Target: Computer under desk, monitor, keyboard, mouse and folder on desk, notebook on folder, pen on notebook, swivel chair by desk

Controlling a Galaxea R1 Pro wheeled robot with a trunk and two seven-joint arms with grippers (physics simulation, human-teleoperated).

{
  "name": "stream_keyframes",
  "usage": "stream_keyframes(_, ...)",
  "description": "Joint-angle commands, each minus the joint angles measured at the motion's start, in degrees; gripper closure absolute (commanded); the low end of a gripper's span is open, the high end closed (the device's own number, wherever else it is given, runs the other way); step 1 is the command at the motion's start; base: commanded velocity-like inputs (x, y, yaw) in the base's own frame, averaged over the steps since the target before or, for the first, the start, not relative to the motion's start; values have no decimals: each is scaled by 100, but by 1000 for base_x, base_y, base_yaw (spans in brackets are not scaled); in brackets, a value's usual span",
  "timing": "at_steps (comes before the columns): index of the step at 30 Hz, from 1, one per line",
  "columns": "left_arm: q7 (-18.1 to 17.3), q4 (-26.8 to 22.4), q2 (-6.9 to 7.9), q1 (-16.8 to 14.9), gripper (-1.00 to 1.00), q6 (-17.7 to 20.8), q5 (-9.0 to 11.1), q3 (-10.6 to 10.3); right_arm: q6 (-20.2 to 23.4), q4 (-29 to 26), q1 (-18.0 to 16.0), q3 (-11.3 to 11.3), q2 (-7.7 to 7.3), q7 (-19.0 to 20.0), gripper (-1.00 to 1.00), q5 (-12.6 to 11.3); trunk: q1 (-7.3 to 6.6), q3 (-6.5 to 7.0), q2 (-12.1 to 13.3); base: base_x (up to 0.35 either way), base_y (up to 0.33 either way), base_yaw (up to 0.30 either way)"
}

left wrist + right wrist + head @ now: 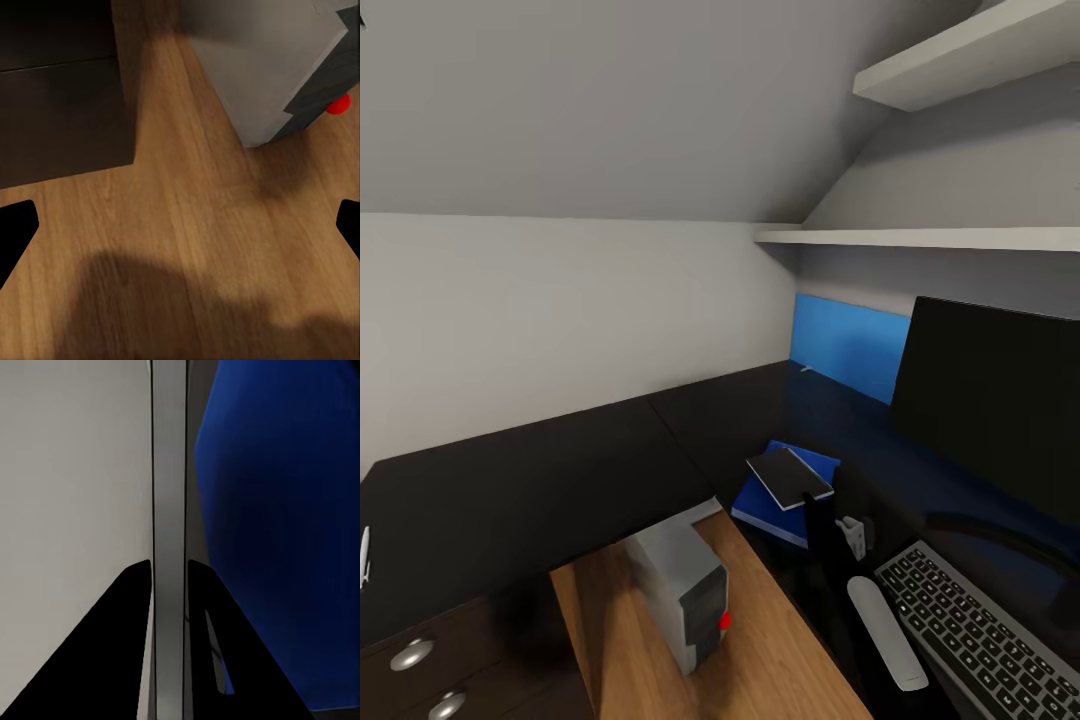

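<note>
The blue folder [775, 505] lies on the black desk [560, 470] in front of the monitor [990, 390]. The dark-covered notebook [790, 477] rests on or just above the folder. My right gripper [818, 505] is shut on its near corner. In the right wrist view the notebook's pale edge [169, 457] runs between the fingers of the right gripper [169, 562], with the folder [277, 532] beside it. The keyboard [980, 640] lies below the monitor. The pen [364, 555] lies at the desk's far left. The computer [685, 590] [262, 60] stands on the floor; my left gripper [180, 229] hangs open above the planks. The mouse and swivel chair are out of view.
The blue back panel [850, 345] stands behind the desk's corner. Two white shelves [960, 60] [920, 238] hang above the monitor under the sloped ceiling. The black drawer unit [420, 660] [60, 90] with silver knobs sits left of the computer. My right arm's white link [885, 635] lies beside the keyboard.
</note>
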Motion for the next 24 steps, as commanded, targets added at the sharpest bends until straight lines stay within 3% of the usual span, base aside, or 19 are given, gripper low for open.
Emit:
stream_keyframes(1, 23, -8, 5, -4, -100, -44, 59, -22, -14, -8, -2, 5, -1, -14, 100, -52, 0, -5, -3, 0, -24, 0)
stream_keyframes(24, 24, -13, 11, -4, -100, -53, 56, -16, -21, 18, -2, 5, -1, -14, 100, -52, 0, -5, -3, 16, -13, 0)
